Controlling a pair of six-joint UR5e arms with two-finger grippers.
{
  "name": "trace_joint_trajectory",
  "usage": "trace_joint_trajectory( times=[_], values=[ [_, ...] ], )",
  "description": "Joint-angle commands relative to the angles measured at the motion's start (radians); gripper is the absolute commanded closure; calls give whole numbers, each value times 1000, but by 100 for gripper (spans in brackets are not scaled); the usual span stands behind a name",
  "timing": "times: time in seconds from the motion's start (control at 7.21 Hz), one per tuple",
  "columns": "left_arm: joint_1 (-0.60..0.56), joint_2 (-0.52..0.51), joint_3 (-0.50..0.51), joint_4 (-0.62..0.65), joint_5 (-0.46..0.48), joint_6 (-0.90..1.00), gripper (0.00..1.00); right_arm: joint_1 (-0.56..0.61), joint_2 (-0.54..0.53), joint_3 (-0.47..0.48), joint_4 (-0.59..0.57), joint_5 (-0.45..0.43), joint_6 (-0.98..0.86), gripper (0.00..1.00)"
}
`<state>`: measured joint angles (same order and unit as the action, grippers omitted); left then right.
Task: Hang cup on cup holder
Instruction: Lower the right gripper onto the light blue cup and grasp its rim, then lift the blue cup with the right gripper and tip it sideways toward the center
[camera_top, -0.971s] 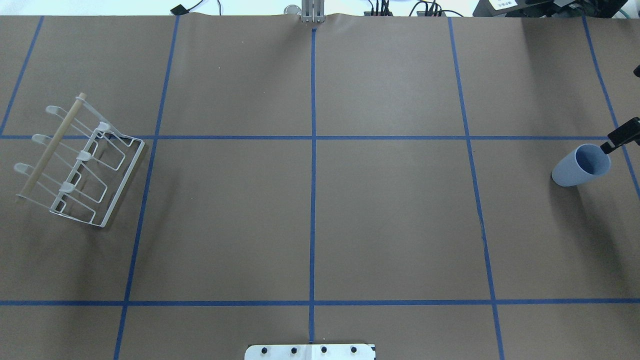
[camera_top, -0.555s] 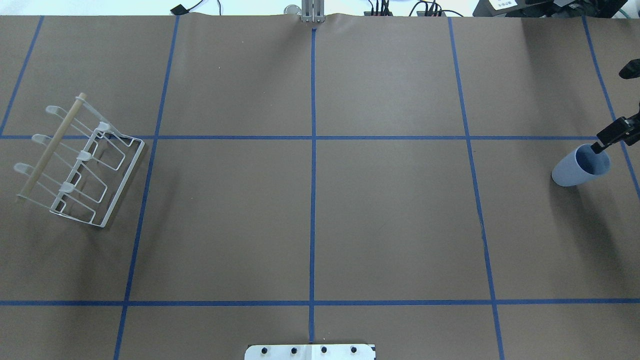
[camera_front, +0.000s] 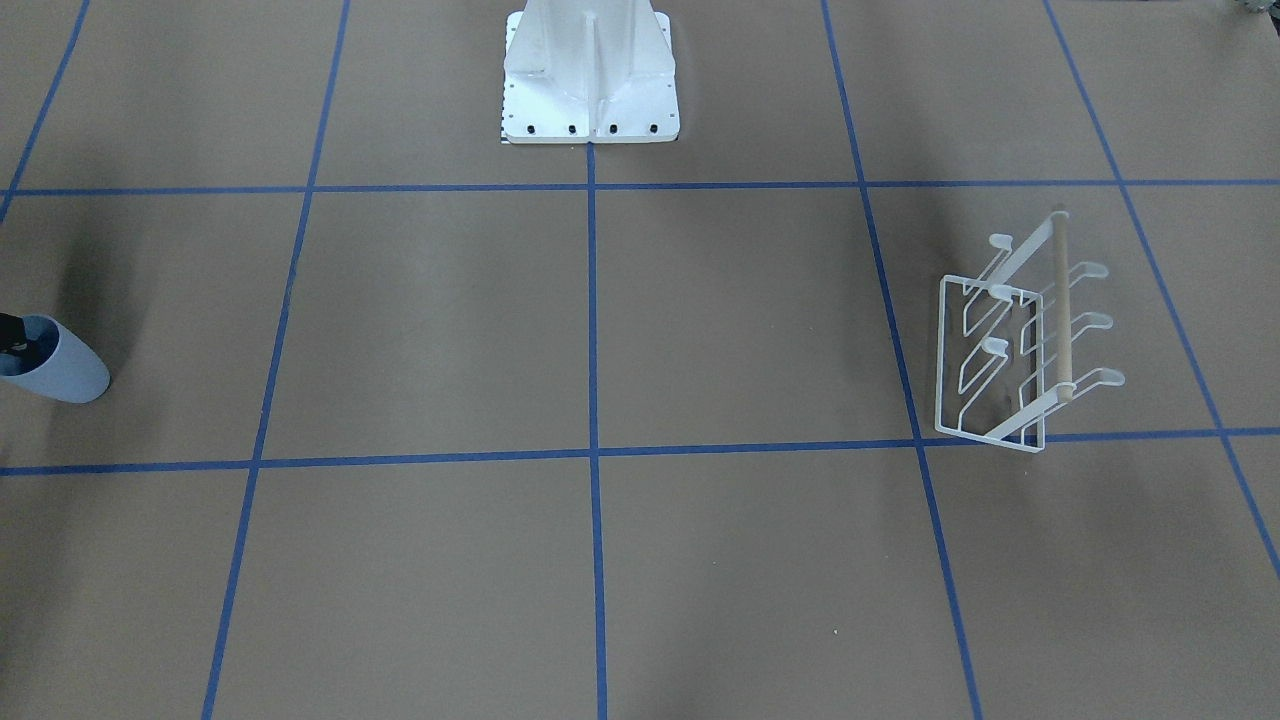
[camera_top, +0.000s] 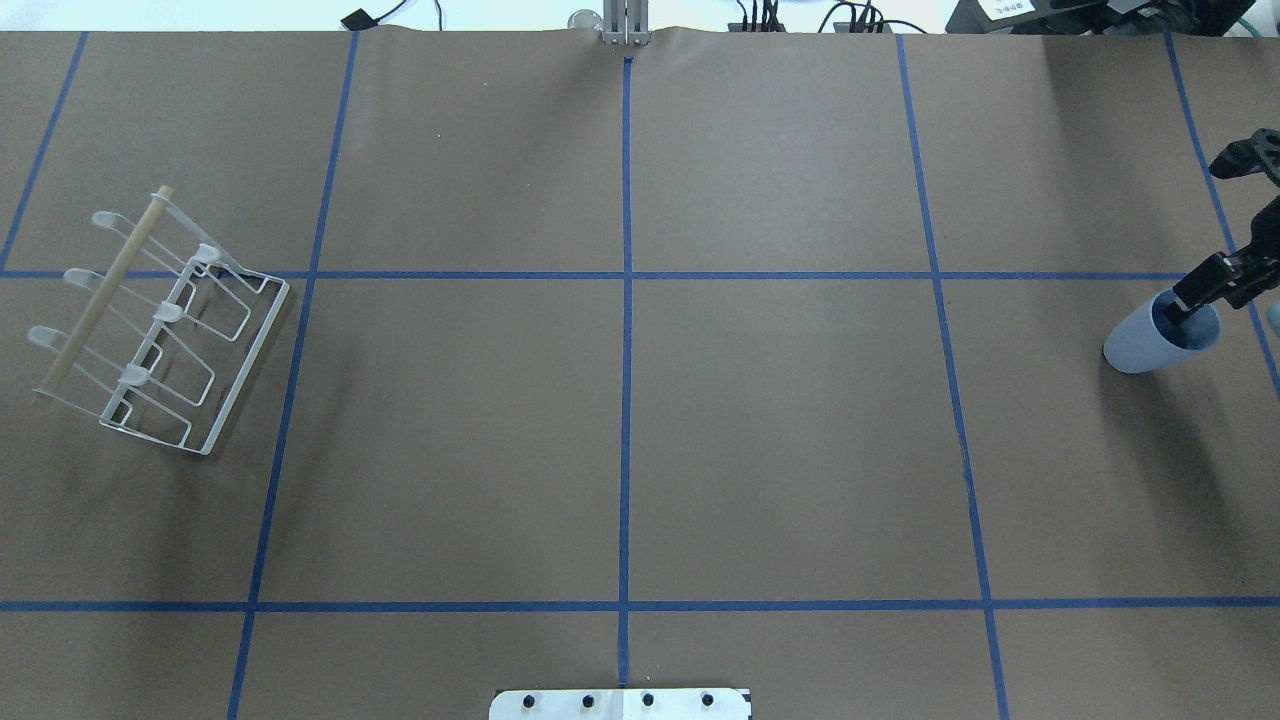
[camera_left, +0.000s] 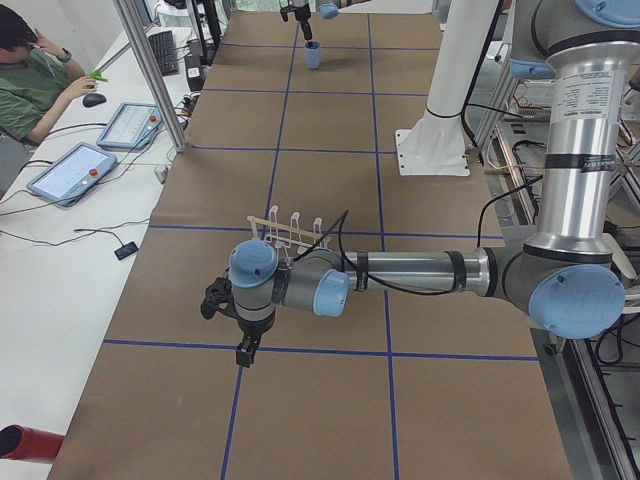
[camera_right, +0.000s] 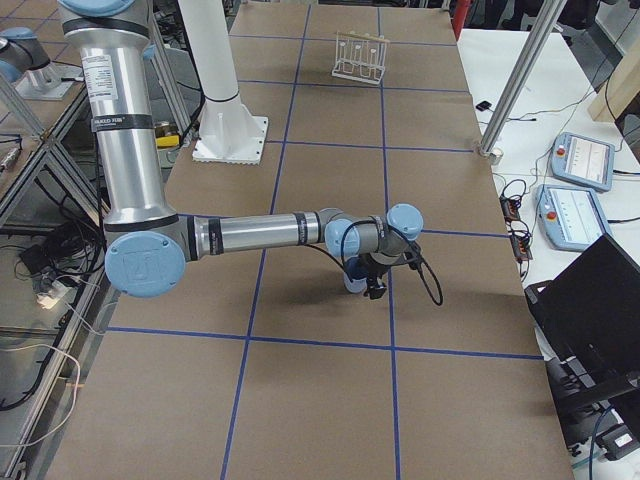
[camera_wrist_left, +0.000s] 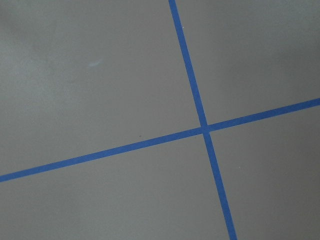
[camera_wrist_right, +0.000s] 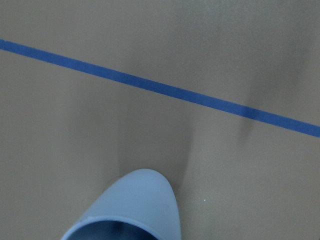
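The pale blue cup (camera_top: 1150, 345) stands upright, mouth up, at the table's far right; it also shows at the front-facing view's left edge (camera_front: 60, 368) and at the right wrist view's bottom edge (camera_wrist_right: 135, 205). My right gripper (camera_top: 1215, 230) is open; one finger (camera_top: 1205, 285) dips into the cup's mouth and the other stands outside the rim. The white wire cup holder (camera_top: 170, 330) with its wooden dowel stands at the far left (camera_front: 1010, 350). My left gripper (camera_left: 240, 335) hangs over the table beside the holder; I cannot tell whether it is open or shut.
The white bolted robot base (camera_front: 590, 90) stands at the near table edge (camera_top: 620, 703). Blue tape lines grid the brown table. An operator (camera_left: 35, 70), tablets (camera_right: 575, 160) and an aluminium post (camera_left: 150, 70) line the far side.
My right gripper has come in from the right edge toward the cup, and its finger now reaches into the cup's mouth. The cup and the holder have not moved.
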<state>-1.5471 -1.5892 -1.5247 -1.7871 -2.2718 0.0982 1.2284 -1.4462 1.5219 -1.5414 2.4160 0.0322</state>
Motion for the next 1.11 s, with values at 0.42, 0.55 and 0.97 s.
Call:
trace_joint_trajectory(
  times=[0.42,0.55,0.97],
  values=[
    [1,0,-3,2,-2,-26,1,-14,-19,9,95,1,0,100],
    [-1,0,-3,2,-2,-28,1,-12,-23,23,107,12,3,100],
    [1,-14,-15,0,-2,-63,1,3,-22,206,113,110,234,100]
  ],
)
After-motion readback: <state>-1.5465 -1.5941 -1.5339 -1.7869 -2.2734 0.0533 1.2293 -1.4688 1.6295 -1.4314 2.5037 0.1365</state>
